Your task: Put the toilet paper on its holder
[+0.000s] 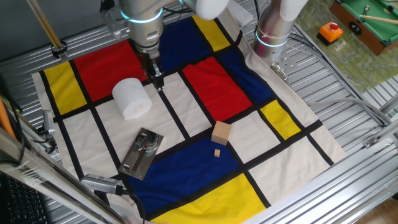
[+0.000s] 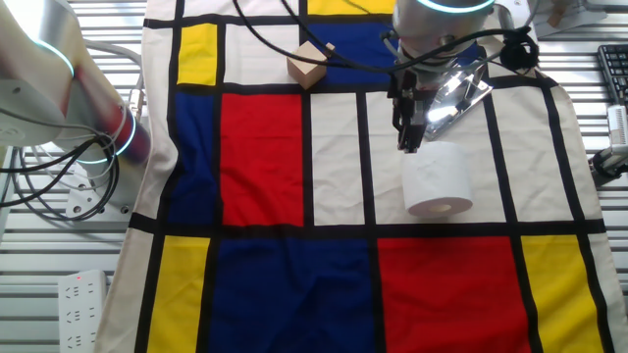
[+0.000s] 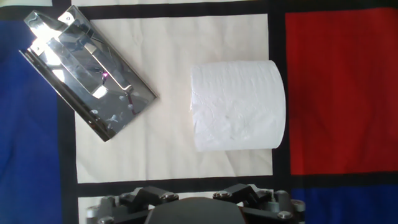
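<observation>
The toilet paper (image 1: 132, 98) lies on its side on a white panel of the checked cloth, and it also shows as a white roll (image 2: 439, 178) (image 3: 237, 106). The holder (image 1: 142, 152), a shiny metal plate with a bar, lies flat on the cloth apart from the roll (image 2: 458, 90) (image 3: 89, 73). My gripper (image 1: 157, 83) (image 2: 407, 139) hangs well above the cloth beside the roll. Its fingers look open with nothing in them. In the hand view only the gripper's base shows at the bottom edge.
A tan wooden cube (image 1: 221, 132) (image 2: 307, 65) sits on the cloth with a tiny wooden piece (image 1: 217, 152) near it. A second arm's base (image 1: 273, 28) (image 2: 59, 88) stands at the cloth's edge. Cables and a power strip (image 2: 83, 294) lie off the cloth.
</observation>
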Robot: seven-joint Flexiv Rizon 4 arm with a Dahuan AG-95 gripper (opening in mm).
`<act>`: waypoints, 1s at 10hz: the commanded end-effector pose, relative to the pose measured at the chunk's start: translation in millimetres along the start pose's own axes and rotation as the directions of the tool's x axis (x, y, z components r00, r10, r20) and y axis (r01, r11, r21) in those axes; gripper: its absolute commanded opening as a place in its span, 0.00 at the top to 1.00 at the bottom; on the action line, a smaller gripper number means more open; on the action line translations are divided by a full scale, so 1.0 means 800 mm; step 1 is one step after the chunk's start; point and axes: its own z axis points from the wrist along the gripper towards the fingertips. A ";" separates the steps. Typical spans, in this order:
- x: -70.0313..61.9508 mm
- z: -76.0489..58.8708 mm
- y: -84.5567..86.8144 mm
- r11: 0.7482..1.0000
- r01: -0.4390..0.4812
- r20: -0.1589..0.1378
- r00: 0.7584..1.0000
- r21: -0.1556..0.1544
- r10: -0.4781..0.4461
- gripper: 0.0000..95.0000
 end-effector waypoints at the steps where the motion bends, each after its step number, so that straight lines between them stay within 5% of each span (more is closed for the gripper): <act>1: -0.001 0.000 0.000 0.999 0.048 0.035 0.998 -0.004 -0.048 1.00; 10: 0.000 -0.003 0.002 0.999 0.033 0.036 0.999 -0.005 -0.033 1.00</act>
